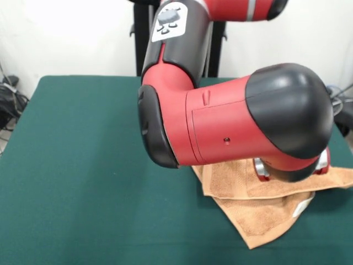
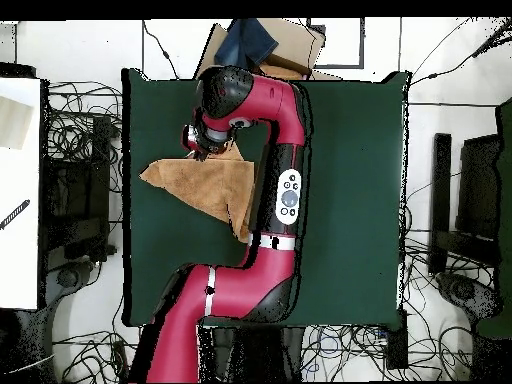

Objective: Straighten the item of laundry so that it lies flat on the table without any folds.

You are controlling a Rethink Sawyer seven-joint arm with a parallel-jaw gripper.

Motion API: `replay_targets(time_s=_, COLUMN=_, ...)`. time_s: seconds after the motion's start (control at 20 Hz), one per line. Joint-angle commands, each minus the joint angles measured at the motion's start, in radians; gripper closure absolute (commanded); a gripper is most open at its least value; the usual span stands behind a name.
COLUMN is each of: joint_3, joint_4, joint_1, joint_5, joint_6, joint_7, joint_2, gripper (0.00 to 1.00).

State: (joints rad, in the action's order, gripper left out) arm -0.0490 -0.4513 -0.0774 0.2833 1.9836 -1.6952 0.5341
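The light-brown towel point(image 1: 259, 204) lies crumpled at the table's near right in the front view. It is folded over itself in layers, with one corner pointing toward the camera and a small white label point(image 1: 302, 207) at its right edge. From overhead the towel point(image 2: 205, 182) forms a rough triangle on the green table point(image 2: 350, 180). My gripper point(image 2: 198, 148) is down at the towel's edge, under the black wrist. In the front view the bulky red and black arm point(image 1: 231, 121) hides it, so I cannot tell how it holds.
The arm reaches across the table, its wrist over the near right in the front view. A cardboard box point(image 2: 290, 45) sits past the table's far edge in the overhead view. Cables lie around the table, and a white surface point(image 2: 20, 200) stands to the left.
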Motion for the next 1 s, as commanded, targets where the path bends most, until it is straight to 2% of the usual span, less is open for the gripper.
replay_targets(time_s=0.05, joint_3=0.103, joint_4=0.283, joint_1=-0.027, joint_5=-0.093, joint_6=0.002, joint_7=0.185, joint_2=-0.041, gripper=1.0)
replay_targets(time_s=0.35, joint_3=0.13, joint_4=0.431, joint_1=-0.02, joint_5=-0.077, joint_6=0.011, joint_7=0.191, joint_2=-0.1, gripper=1.0)
replay_targets(time_s=0.6, joint_3=0.107, joint_4=0.482, joint_1=-0.002, joint_5=-0.066, joint_6=-0.023, joint_7=0.156, joint_2=-0.108, gripper=1.0)
replay_targets(time_s=0.7, joint_3=0.066, joint_4=0.429, joint_1=0.014, joint_5=-0.063, joint_6=-0.098, joint_7=0.163, joint_2=-0.073, gripper=1.0)
replay_targets(time_s=0.9, joint_3=-0.074, joint_4=0.067, joint_1=0.062, joint_5=-0.023, joint_6=-0.271, joint_7=0.243, joint_2=0.134, gripper=1.0)
replay_targets(time_s=1.0, joint_3=-0.118, joint_4=-0.081, joint_1=0.097, joint_5=-0.023, joint_6=-0.412, joint_7=0.275, joint_2=0.221, gripper=1.0)
